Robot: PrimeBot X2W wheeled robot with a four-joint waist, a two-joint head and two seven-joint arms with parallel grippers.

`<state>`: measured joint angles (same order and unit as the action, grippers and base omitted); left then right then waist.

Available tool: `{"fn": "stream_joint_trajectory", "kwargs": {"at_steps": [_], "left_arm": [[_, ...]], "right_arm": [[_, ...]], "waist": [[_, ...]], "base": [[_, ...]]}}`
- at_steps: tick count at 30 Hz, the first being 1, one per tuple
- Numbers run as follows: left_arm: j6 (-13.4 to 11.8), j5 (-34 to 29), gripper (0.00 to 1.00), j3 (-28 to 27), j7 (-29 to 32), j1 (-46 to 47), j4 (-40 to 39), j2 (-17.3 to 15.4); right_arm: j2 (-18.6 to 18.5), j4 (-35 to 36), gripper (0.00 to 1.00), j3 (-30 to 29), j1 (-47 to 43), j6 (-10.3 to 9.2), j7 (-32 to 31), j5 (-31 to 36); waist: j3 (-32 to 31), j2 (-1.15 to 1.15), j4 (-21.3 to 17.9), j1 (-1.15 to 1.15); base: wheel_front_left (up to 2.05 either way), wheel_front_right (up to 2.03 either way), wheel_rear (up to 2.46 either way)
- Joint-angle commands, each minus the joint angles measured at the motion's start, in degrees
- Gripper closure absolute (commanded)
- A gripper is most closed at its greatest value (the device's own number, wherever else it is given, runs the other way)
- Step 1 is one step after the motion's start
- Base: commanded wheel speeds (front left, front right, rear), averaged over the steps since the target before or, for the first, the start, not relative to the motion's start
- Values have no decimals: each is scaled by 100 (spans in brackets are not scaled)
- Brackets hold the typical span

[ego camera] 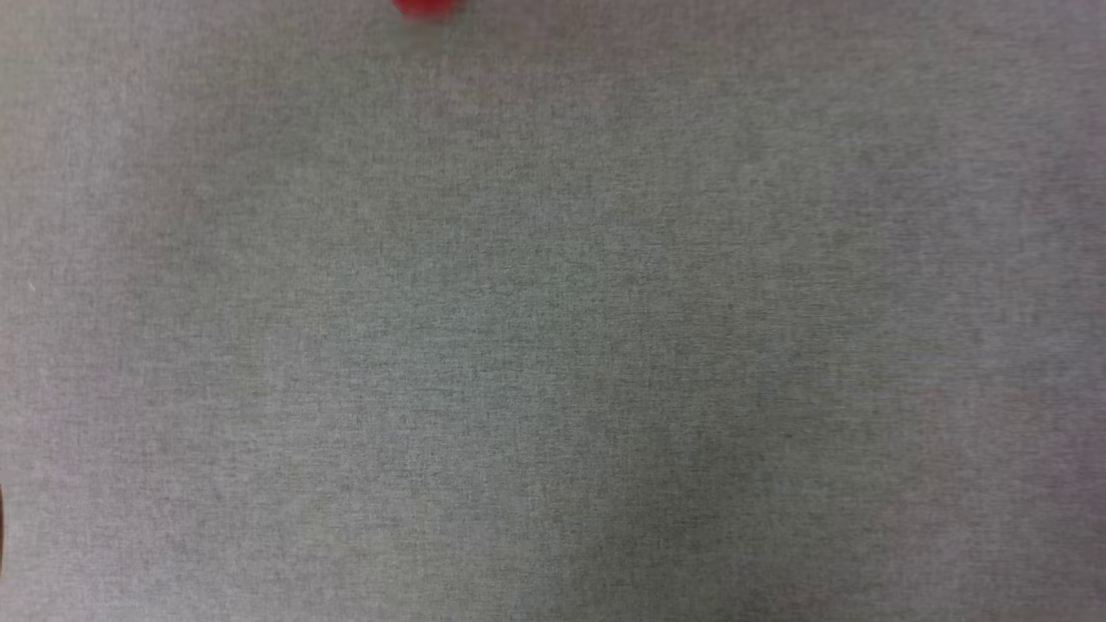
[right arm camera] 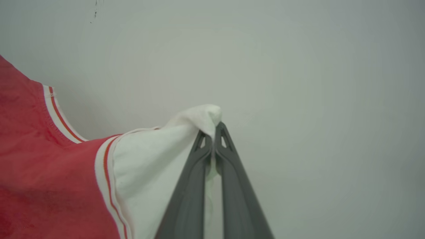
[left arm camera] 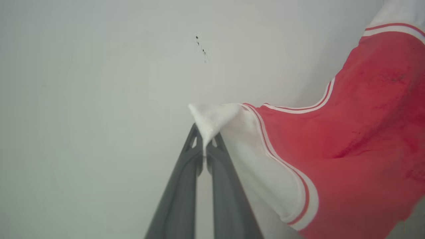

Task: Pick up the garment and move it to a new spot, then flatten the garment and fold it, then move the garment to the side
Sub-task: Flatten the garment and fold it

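Grey fabric surface (ego camera: 553, 345), pale wall (left arm camera: 99, 66)

A grey woven cloth (ego camera: 553, 345) covered the work surface, evenly textured, with faint lighter and darker patches. A thin dark sliver (ego camera: 2, 527) sat at its edge near 8 o'clock, too little of it visible to identify. In the left wrist view a pale plain surface (left arm camera: 83, 99) formed the backdrop, with small dark specks (left arm camera: 201, 48) toward 12 o'clock. In the right wrist view similar specks lay near 11 o'clock.
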<state>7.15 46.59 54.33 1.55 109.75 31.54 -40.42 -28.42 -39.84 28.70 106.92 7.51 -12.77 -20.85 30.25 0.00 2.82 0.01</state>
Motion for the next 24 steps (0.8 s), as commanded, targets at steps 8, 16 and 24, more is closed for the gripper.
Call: {"fn": "stream_joint_trajectory", "kwargs": {"at_steps": [8,16,24], "left_arm": [[20,2,100,58,-458,307,580,257],[23,222,100,519,-734,-268,841,346],[24,497,100,1050,-1160,-1400,885,263]], "right_arm": [[261,-610,100,281,602,-4,318,171],[355,-1051,100,804,-4,-5,699,-58],[447,-1254,100,1539,-1116,-5,1061,-488]], "waist": [[330,0,117,-1],[408,0,151,-1],[82,0,78,-1]], "base": [[0,0,0],[0,0,0],[0,0,0]]}}
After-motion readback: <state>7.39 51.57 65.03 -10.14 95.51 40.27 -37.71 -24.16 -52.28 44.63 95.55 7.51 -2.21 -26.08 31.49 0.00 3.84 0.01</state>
